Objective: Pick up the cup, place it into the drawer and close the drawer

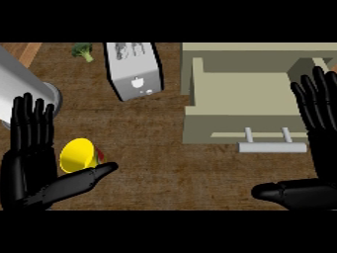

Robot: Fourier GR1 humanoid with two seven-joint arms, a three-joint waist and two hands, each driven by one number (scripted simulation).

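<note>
Head view: both hands open above the counter (163,163), drawer pulled out, cup at lower left.

The beige drawer (244,106) fills the upper right, its handle (272,146) facing down-frame. The right hand (324,143) shows at the right edge, fingers straight. The left hand (28,158) stands lower left, fingers straight, thumb spread. A toaster (133,69) sits top centre. The yellow cup (78,155) stands upright between the left hand's fingers and thumb. Broccoli (83,50) lies upper left.

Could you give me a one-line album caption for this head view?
Left robot hand open beside the yellow cup, right robot hand open by the open drawer.
</note>
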